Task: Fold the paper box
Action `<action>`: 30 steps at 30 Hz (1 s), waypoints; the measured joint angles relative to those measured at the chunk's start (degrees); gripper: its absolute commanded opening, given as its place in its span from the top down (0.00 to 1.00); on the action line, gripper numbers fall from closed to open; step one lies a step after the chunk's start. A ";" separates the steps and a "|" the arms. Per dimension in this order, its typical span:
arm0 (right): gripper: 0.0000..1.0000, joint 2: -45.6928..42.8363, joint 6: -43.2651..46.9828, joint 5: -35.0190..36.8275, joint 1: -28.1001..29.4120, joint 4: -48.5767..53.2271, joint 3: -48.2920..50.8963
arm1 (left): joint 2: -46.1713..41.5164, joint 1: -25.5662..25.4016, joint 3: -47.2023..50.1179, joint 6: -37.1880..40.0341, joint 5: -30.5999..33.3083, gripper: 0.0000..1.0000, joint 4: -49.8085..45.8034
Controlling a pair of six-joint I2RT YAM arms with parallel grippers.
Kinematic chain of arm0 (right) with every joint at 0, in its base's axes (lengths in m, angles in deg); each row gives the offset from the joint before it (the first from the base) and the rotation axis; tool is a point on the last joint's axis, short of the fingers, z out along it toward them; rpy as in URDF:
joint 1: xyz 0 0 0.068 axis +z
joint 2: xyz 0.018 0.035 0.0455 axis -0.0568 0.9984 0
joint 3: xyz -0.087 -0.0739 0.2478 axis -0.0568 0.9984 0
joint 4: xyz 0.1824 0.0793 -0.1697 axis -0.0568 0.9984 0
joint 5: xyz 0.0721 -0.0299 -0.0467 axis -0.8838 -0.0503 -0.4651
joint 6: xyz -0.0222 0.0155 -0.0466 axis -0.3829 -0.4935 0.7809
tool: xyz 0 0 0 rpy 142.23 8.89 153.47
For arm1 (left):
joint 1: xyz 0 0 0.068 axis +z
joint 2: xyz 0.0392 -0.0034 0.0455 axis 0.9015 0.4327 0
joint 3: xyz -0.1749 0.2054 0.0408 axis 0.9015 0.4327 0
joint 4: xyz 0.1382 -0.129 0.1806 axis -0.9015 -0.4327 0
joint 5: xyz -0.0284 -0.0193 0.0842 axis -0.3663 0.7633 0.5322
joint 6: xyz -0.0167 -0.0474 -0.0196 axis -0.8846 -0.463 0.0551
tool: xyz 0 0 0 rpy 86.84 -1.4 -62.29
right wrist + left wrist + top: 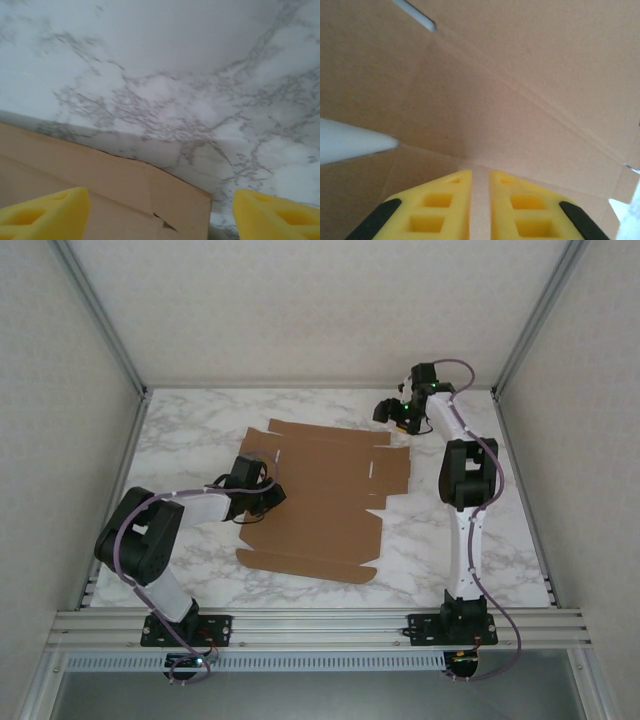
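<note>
Left hand [480, 175] is sitting nearly clenched against the flat paper box [320, 500] lying mid-surface [180, 430], right hand [160, 196] is hanging wide open over its far corner, and I'm guessing this light, stiff-ish cardboard is only bending along creases, so grabbing flap edges looks best.

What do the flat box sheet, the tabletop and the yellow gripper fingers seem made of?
Paper box: matte brown cardboard, creased and slotted.
Tabletop: white, grey-veined, marble look; possibly only a printed surface.
Yellow fingers: moulded with recesses, probably plastic or rubber.
</note>
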 measured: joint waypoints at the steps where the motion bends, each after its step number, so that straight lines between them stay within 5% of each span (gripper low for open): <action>1: 0.22 0.44 0.37 -0.52 -0.22 0.31 -0.04 | 0.07 0.13 0.00 0.46 0.44 0.83 -0.17; 6: 0.22 1.88 1.05 -6.23 -1.33 0.20 -1.25 | 1.68 1.01 -1.44 2.82 2.21 0.82 -1.84; 13: 0.22 11.74 2.38 -14.27 -2.58 2.62 -16.17 | 4.15 1.60 -4.39 5.38 3.41 0.82 -2.58; 25: 0.25 13.73 5.09 -15.50 -2.99 6.08 -16.13 | 8.09 5.49 -10.40 9.16 4.11 0.82 -5.79; 30: 0.36 13.49 5.31 -21.68 -4.11 5.55 -13.90 | 9.75 7.61 -12.94 10.54 4.33 0.82 -7.15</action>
